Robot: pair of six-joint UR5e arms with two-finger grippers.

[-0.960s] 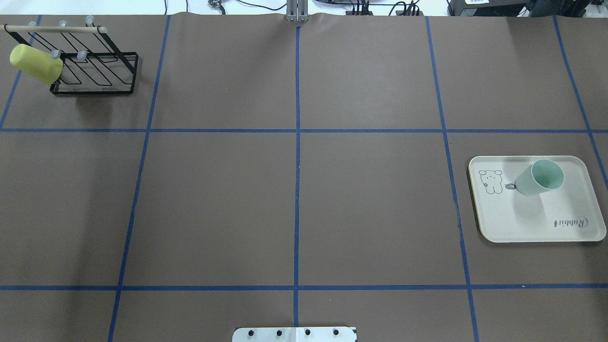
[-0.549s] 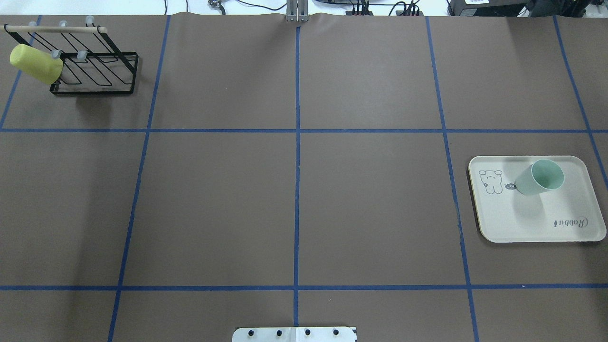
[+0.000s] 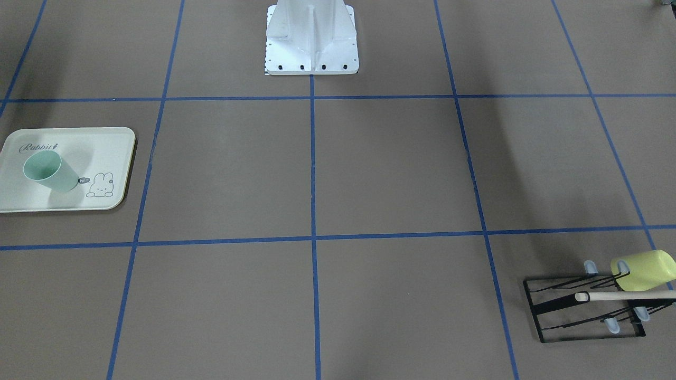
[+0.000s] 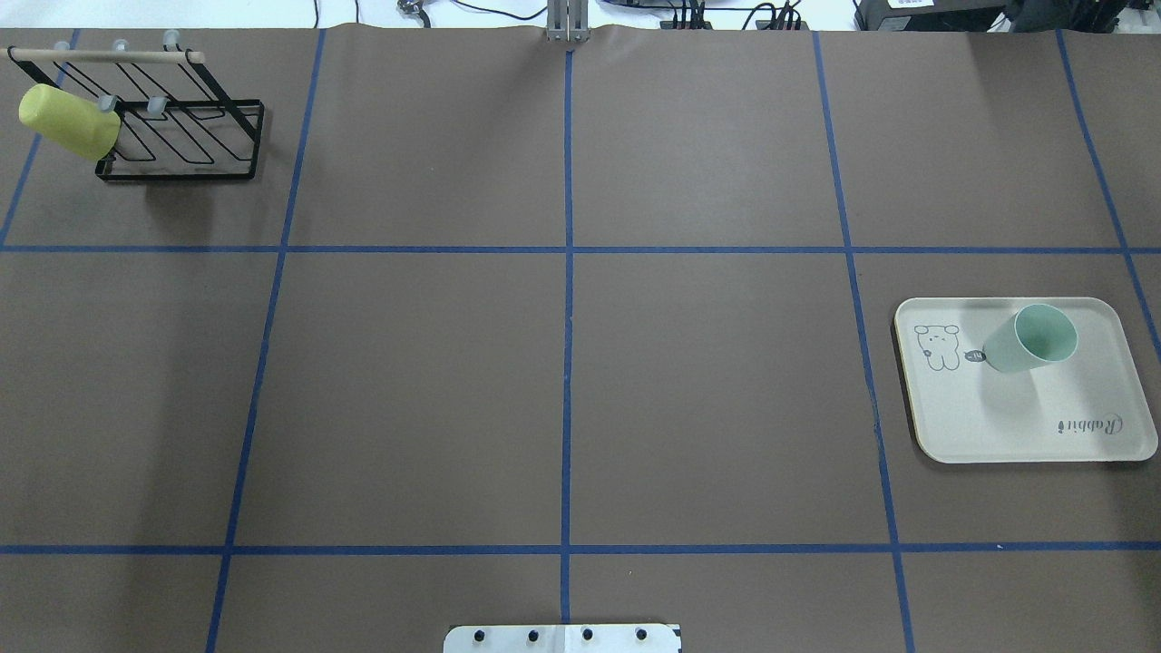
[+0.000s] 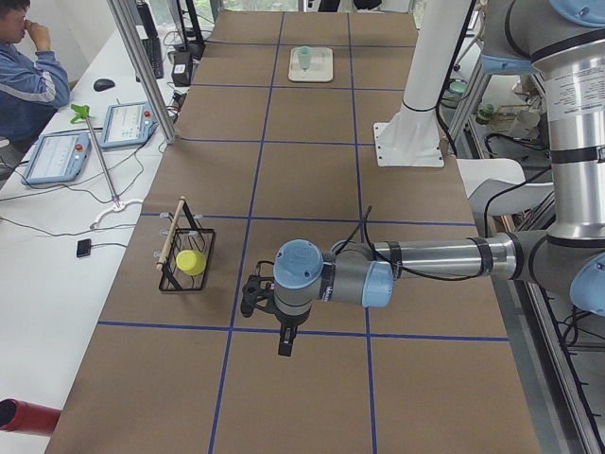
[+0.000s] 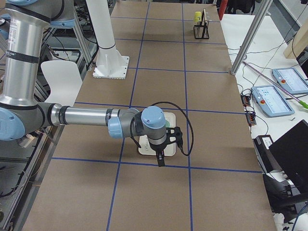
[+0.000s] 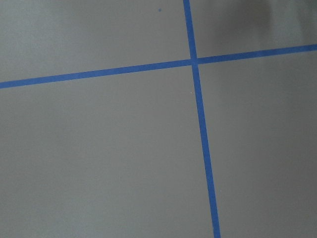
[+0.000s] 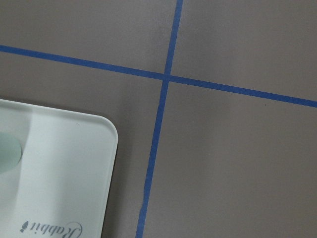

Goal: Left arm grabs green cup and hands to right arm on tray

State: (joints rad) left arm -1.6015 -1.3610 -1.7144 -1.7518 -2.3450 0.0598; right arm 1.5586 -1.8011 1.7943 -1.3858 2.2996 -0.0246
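Observation:
The pale mint green cup (image 4: 1023, 343) stands upright on the cream tray (image 4: 1016, 426) at the table's right side, mouth up; it also shows in the front view (image 3: 53, 174) on the tray (image 3: 108, 150). Neither arm shows in the overhead or front views. My left gripper (image 5: 250, 295) shows only in the exterior left view, high over the table near the rack; I cannot tell whether it is open. My right gripper (image 6: 177, 137) shows only in the exterior right view, above the tray (image 6: 144, 150); I cannot tell its state. The right wrist view shows the tray corner (image 8: 64, 163).
A black wire rack (image 4: 190, 136) stands at the far left with a yellow-green cup (image 4: 68, 122) hung on it. The white robot base (image 3: 311, 39) is at the near middle edge. Blue tape lines grid the brown table.

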